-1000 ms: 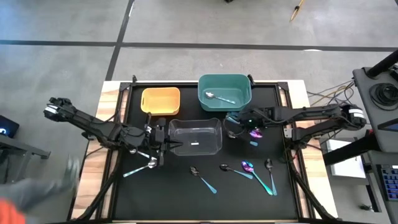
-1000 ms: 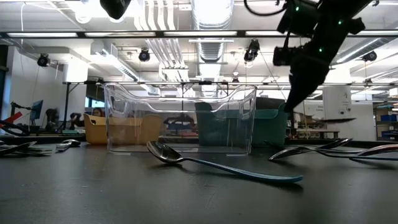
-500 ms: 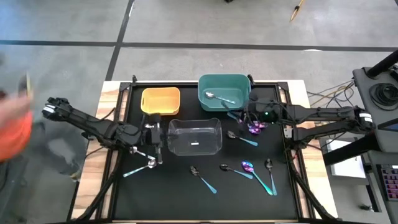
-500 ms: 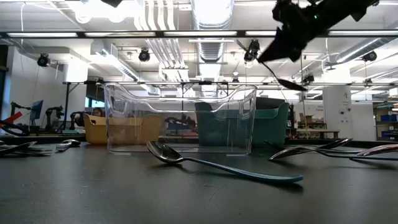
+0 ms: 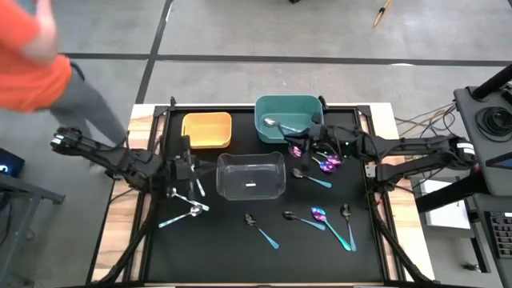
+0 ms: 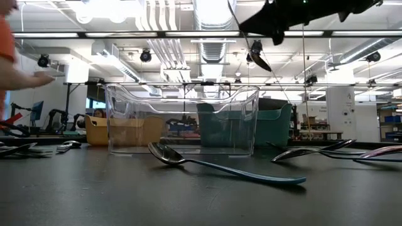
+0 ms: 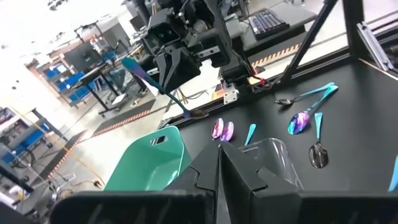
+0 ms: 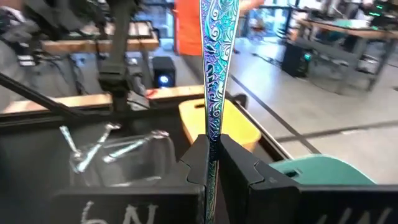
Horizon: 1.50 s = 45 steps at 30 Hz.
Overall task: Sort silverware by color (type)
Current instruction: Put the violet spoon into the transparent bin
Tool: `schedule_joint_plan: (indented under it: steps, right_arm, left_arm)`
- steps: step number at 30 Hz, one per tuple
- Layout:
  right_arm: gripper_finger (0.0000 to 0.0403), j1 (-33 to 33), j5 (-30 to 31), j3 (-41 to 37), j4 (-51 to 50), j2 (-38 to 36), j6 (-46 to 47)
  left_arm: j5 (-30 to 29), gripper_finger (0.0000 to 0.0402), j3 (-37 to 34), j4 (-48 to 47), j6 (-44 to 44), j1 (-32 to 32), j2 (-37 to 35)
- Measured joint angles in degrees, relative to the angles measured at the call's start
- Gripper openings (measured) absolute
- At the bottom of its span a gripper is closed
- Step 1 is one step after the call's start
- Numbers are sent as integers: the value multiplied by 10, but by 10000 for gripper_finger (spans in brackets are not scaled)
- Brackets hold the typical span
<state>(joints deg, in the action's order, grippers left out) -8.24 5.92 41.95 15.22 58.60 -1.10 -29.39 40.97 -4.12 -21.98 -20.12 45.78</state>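
Observation:
My right gripper is raised near the teal bin's near right corner and is shut on an iridescent spoon. The low view shows that spoon's bowl in the air. My left gripper is shut, holds nothing and hovers left of the clear bin, above three silver spoons lying flat. One silver spoon lies in the teal bin. Several spoons lie flat on the mat: dark, purple, others. My right gripper pinches the spoon's patterned handle between its two fingers, coming roughly level from the table's right. The handle's free end stands out past the fingers. The bowl hangs lower on the other side. The spoon is tilted and lifted clear.
A yellow bin stands left of the teal one, at the mat's far side. Two purple bowls lie under my right arm. A person in an orange top moves beyond the table's far left corner.
My right gripper has lifted the iridescent spoon off the mat, risen, and moved left toward the teal bin, and the spoon has tipped from about level to slanted. My left gripper has drawn back left and away from the silver spoons. A person has walked past the table's left.

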Motion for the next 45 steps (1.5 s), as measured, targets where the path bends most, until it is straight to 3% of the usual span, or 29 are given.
schedule_joint_plan:
  steps: [8, 20, 35, 45]
  right_arm:
    - [13, 1, -1, 34, 53, 61, 0]
    - [13, 1, -8, 198, 37, 215, -49]
    - [13, 1, -21, 439, -203, 381, -58]
    - [13, 3, -51, 465, -253, 405, -36]
  left_arm:
    - [0, 0, -53, 22, -30, 1, -77]
    - [-41, 0, -57, -15, -35, 1, -153]
    - [-48, 0, -57, -39, -39, 1, -207]
    - [-48, 0, -57, -41, -28, 1, -225]
